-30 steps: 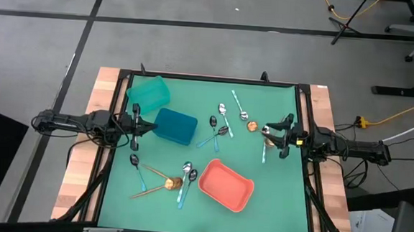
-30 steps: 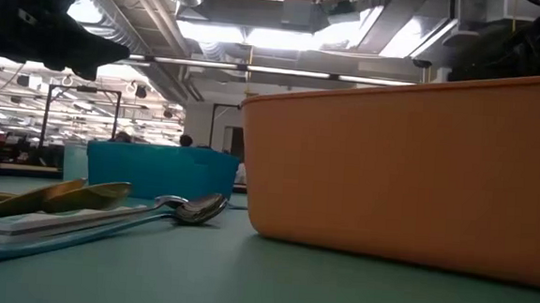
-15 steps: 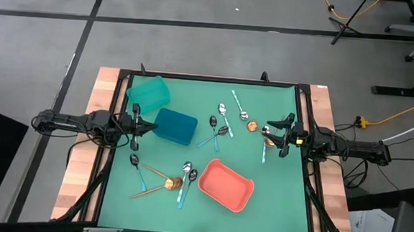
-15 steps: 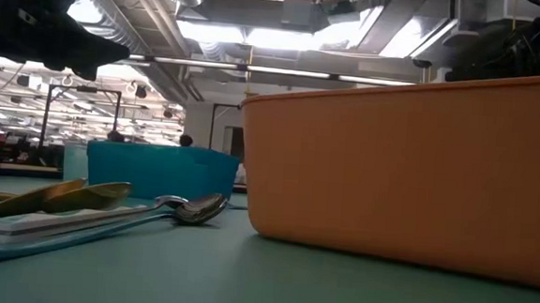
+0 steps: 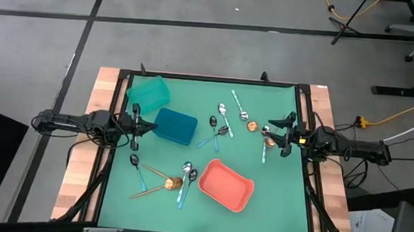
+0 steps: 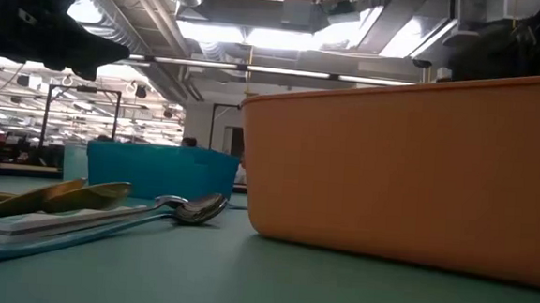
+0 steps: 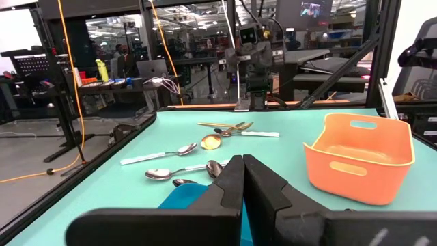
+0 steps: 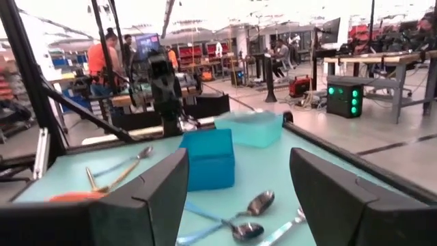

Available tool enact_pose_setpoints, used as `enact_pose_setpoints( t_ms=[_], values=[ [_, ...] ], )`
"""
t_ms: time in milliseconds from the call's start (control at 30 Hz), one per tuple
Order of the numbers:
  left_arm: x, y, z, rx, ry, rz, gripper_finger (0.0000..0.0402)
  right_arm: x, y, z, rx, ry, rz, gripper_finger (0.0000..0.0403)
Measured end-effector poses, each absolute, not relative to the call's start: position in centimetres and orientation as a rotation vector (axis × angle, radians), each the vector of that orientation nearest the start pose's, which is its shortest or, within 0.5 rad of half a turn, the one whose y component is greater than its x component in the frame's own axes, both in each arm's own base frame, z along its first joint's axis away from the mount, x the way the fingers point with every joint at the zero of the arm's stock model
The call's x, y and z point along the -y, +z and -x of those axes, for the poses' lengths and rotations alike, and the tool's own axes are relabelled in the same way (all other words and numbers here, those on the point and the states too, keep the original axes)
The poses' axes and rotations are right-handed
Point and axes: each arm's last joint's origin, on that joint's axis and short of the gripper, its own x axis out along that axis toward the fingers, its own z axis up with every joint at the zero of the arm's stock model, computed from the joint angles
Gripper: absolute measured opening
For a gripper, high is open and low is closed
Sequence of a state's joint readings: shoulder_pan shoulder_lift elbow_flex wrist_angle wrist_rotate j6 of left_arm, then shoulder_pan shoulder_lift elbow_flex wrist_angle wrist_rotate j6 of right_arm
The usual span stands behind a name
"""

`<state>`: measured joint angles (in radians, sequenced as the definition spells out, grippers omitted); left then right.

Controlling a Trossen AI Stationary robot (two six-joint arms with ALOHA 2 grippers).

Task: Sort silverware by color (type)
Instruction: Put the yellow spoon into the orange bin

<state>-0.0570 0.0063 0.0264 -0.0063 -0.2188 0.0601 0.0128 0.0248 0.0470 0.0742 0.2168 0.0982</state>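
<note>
The silverware lies flat and scattered on the green mat (image 5: 259, 198). Silver spoons (image 5: 223, 113) and dark ones (image 5: 220, 132) sit at the middle, and a copper spoon (image 5: 252, 126) and a light-blue-handled piece (image 5: 264, 154) toward the right. A second group (image 5: 178, 179) lies near the front left, seen close up in the low view (image 6: 187, 207). My left gripper (image 5: 137, 124) (image 7: 243, 167) hovers shut at the left edge, beside the blue bin (image 5: 175, 125). My right gripper (image 5: 276, 135) (image 8: 239, 167) hovers open at the right edge with nothing between its fingers.
A teal bin (image 5: 149, 92) lies at the far left and a coral bin (image 5: 226, 184) stands at the near middle, filling the low view (image 6: 410, 169). A black frame (image 5: 209, 79) rims the mat. People stand in the room beyond the table.
</note>
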Motion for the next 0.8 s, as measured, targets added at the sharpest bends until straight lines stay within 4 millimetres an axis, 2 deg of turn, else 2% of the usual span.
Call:
enact_pose_setpoints(
  t_ms=[200,333,567,800],
  values=[
    [-0.1,17.1,-9.6,0.009,0.162,-0.058,0.0,0.5,20.8,-9.6,0.067,-0.202,-0.075,0.0244],
    [-0.1,17.1,-9.6,0.009,0.162,-0.058,0.0,0.5,22.7,-10.2,-0.017,-0.204,-0.01,0.0244],
    [-0.1,17.1,-9.6,0.009,0.162,-0.058,0.0,0.7,26.8,-12.3,-0.241,-0.274,0.11,0.0244],
    [-0.1,17.1,-9.6,0.009,0.162,-0.058,0.0,0.9,30.1,-13.9,-0.554,-0.307,0.282,0.0244]
  ],
)
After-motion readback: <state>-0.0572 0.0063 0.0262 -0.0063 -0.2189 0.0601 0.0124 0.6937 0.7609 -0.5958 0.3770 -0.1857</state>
